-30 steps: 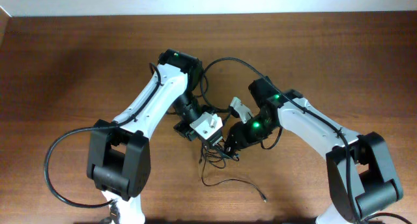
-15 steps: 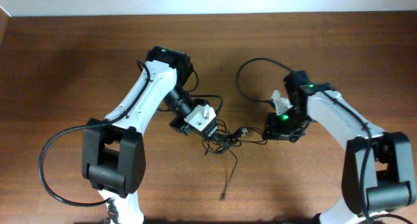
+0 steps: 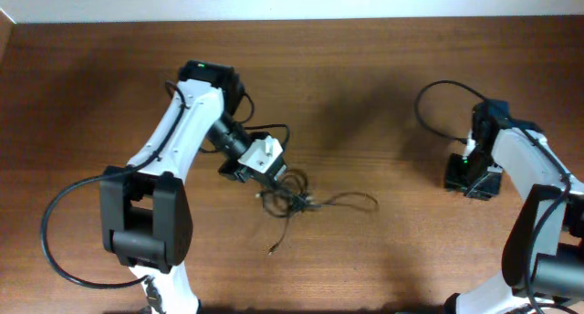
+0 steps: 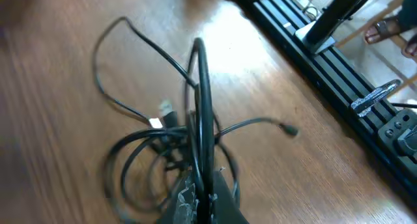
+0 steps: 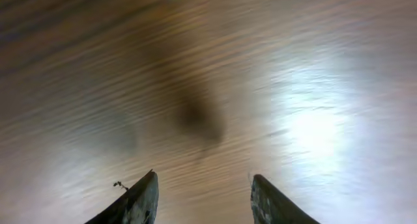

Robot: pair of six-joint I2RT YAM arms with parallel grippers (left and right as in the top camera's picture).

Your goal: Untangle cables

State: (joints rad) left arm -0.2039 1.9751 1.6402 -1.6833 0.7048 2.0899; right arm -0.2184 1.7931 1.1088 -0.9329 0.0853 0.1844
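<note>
A tangle of thin black cables (image 3: pixel 297 200) hangs from my left gripper over the wooden table at the centre, with one strand curving right to about the middle and one plug end (image 3: pixel 272 251) trailing toward the front. My left gripper (image 3: pixel 265 182) is at the left edge of the tangle. In the left wrist view it (image 4: pixel 203 201) is shut on a black cable (image 4: pixel 199 113) that rises between the fingers; loops and silvery plugs (image 4: pixel 163 116) lie beyond. My right gripper (image 3: pixel 472 179) is far right, away from the cables. In the right wrist view it (image 5: pixel 203 198) is open and empty over bare wood.
The thicker black arm cables loop by the left arm (image 3: pixel 64 232) and above the right arm (image 3: pixel 438 99). A black rail and stand parts (image 4: pixel 339 87) lie past the table edge in the left wrist view.
My right gripper let go and swung far right, away from the tangle. My left gripper moved left, dragging the tangle with it. The cable strand stretched out to the right.
</note>
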